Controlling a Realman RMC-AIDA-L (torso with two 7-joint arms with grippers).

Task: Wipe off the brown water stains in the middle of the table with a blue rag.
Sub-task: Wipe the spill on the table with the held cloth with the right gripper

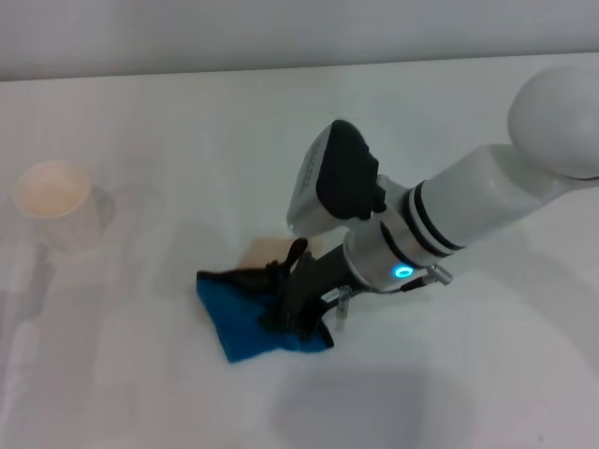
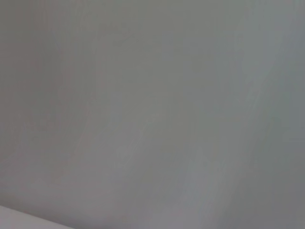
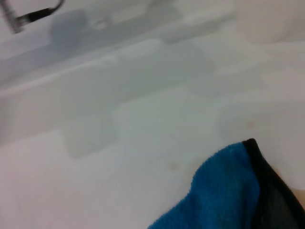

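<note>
Blue rag (image 1: 245, 318) sits pinched in the right gripper (image 1: 292, 299); brown water stains (image 1: 270, 251) peek out just at its 12 o'clock.

No readable text, label, brand, number or sign shows in any view; the right arm (image 1: 468, 210) carries only a small glowing blue ring light, without letters

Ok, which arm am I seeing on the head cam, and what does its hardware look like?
It is the right arm: glossy white rounded links, black rings at the wrist, and a small glowing cyan light. A white-and-black camera housing sits on top of the wrist. The right gripper is black, with thin metal fittings beside it. The left arm is out of view.
</note>
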